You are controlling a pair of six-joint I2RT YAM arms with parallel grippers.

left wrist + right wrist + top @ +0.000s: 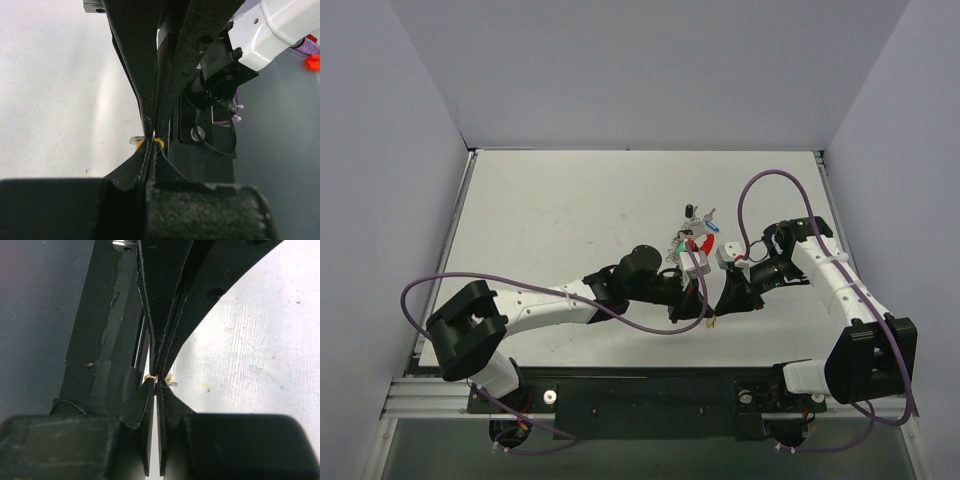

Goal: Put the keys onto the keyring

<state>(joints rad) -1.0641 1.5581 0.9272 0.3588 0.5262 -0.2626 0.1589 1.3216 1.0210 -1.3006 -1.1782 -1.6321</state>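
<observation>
A yellow-capped key [710, 321] is held high over the white table near its front edge, and both grippers meet on it tip to tip. In the left wrist view my left gripper [151, 141] is shut on the yellow cap [159, 143], the silvery blade [134, 140] poking out to the left. From the other side my right gripper [157, 381] is shut on the same yellow cap [169, 376]. Farther back, the keyring [705, 245], part red, lies in a cluster with green-capped [680, 243], blue-capped [713, 227] and black-capped [690, 210] keys.
Purple cables loop over both arms, one [760, 180] arching near the key cluster. The black base rail [650, 395] runs along the table's near edge. Grey walls close in the left, back and right.
</observation>
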